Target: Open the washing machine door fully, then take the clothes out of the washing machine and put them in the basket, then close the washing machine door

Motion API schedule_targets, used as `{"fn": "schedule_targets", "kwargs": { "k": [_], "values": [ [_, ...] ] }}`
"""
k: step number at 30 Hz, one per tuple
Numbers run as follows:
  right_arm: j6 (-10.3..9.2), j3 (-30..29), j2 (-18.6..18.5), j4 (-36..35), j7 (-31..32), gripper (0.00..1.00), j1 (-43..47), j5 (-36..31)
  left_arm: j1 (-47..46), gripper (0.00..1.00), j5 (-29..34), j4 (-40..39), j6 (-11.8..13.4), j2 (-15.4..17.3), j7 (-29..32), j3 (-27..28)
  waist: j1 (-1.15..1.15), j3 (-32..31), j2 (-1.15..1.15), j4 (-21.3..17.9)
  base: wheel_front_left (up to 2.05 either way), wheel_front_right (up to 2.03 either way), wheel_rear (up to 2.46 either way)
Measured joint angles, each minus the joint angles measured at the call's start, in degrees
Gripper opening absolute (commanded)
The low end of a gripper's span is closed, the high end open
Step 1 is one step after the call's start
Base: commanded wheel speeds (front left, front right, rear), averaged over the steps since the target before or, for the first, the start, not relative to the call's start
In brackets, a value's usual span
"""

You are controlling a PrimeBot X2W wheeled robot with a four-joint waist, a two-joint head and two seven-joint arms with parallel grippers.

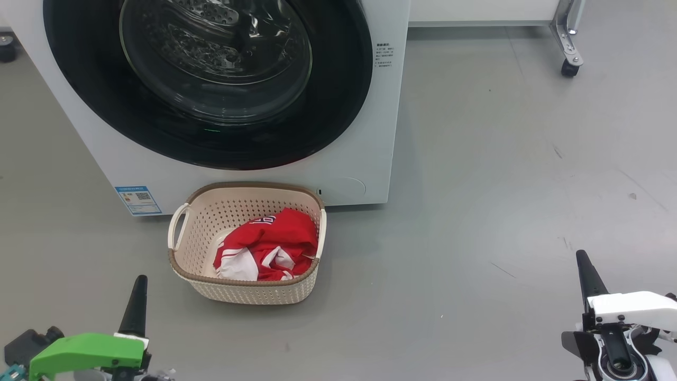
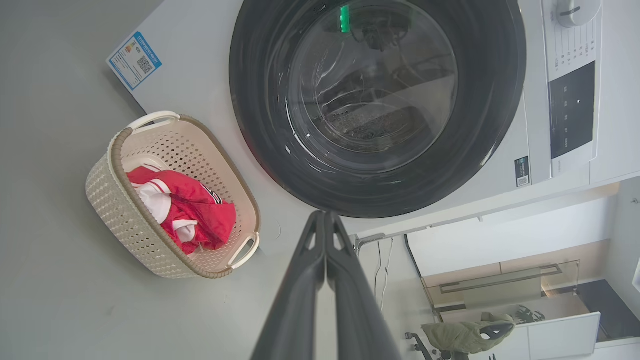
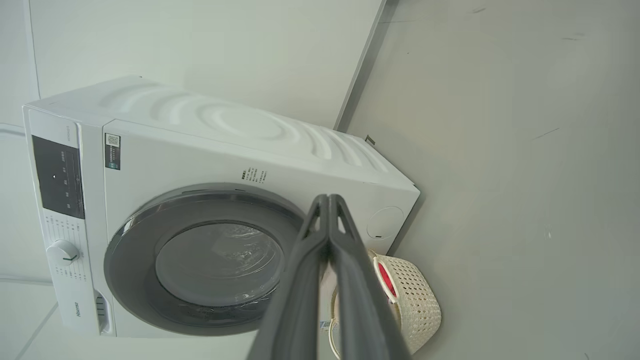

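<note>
1. A grey floor (image 1: 502, 185), lightly scuffed, spans the right half of the head view.
2. A metal leg on a black caster (image 1: 569, 67) stands at that view's upper right, below a white furniture edge (image 1: 476, 10).
3. A black wheel (image 1: 6, 50) sits at the upper left edge.
4. An olive-green jacket (image 2: 465, 335) lies bunched at the lower right of the left wrist view, with thin cables (image 2: 380, 270) hanging nearby.
5. A white wall (image 3: 200, 45) takes up the upper left of the right wrist view.

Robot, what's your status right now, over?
Left gripper shut, empty; right gripper shut, empty. Clothes in basket, washing machine door closed. Nothing in the way.
</note>
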Motion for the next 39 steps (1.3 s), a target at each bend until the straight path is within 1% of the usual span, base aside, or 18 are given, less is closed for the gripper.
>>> {"fn": "schedule_targets", "kwargs": {
  "k": [19,39],
  "values": [
    [1.72,-2.6,0.6,0.8,3.5,0.0,-1.1,13.0,-1.1,0.0,-13.4,1.4,0.0,0.0,2.9,2.7,0.0,-0.5,0.0,-0.1,0.0,0.0,0.0],
    [1.79,-2.7,0.7,0.9,3.8,0.0,-1.2,13.2,-1.2,0.0,-13.5,1.9,0.0,0.0,3.1,2.9,0.0,-0.5,0.0,-0.1,0.0,0.0,0.0]
  ]
}}
